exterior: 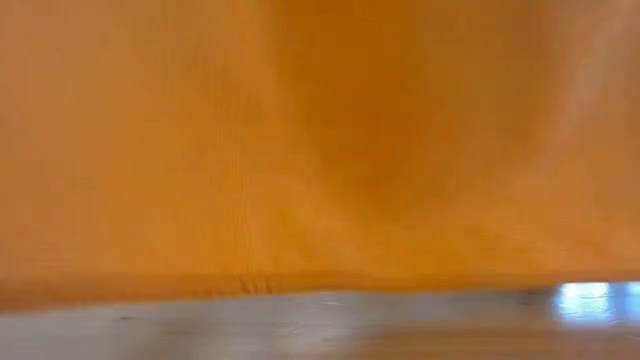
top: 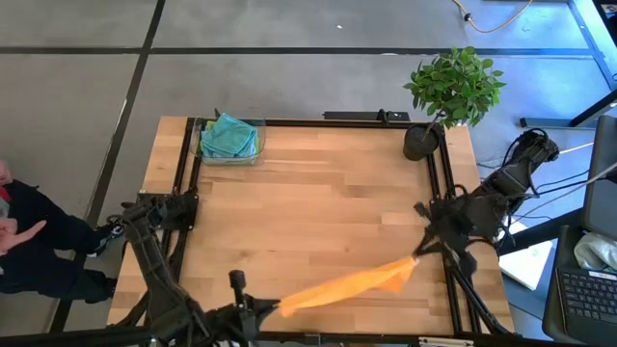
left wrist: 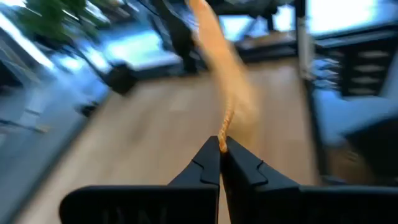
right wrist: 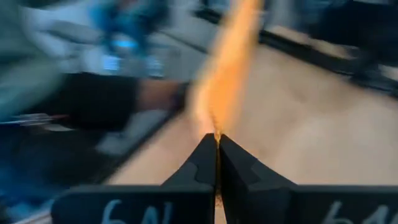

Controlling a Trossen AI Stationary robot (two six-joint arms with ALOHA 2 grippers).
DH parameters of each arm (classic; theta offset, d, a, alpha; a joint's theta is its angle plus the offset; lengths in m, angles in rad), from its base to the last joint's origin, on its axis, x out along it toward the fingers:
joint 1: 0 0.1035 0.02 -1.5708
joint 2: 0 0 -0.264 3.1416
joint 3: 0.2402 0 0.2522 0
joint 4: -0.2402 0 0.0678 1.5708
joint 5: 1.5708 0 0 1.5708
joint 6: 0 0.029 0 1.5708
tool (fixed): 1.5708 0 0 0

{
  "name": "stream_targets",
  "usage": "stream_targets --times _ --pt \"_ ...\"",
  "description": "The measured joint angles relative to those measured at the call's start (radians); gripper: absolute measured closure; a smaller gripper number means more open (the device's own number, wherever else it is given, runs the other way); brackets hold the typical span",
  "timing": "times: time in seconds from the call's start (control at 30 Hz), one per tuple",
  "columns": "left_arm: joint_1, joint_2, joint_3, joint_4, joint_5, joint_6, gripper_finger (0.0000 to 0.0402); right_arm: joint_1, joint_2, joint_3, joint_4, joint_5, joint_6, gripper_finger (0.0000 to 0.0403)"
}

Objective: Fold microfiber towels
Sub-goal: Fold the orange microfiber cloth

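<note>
Orange microfiber towel (top: 347, 285): stretched into a long band between the two grippers, along the near edge of the wooden tabletop (top: 318, 183); in the low view its fuzzy orange cloth (exterior: 300, 140) fills nearly the whole picture, its lower hem hanging just above the surface.
Left gripper (top: 275, 307): at the near edge, left of middle; jaws closed on one end of the orange towel, the cloth pinched at the tips in the left wrist view (left wrist: 221, 146).
Right gripper (top: 416, 256): near the tabletop's right edge; jaws closed on the other end, the cloth pinched at the tips (right wrist: 216, 137).
Teal and light blue towels (top: 229, 137): piled in a clear container (top: 260, 127) at the far left corner.
Small potted green plant (top: 453, 87): far right corner.
Person (top: 29, 246): beside the tabletop on the left, partly in view.
</note>
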Motion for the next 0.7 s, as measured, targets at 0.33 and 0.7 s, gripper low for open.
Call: stream_targets --times 0.33,0.7 --pt "0.166 0.000 -0.145 -0.413 0.019 -0.443 0.0401 -0.104 0.009 -0.132 -0.169 0.571 0.030 0.0395" --pt "0.345 0.001 -0.490 -0.196 0.221 -0.494 0.0401 -0.262 0.128 -0.250 -0.033 0.507 -0.023 0.0387"
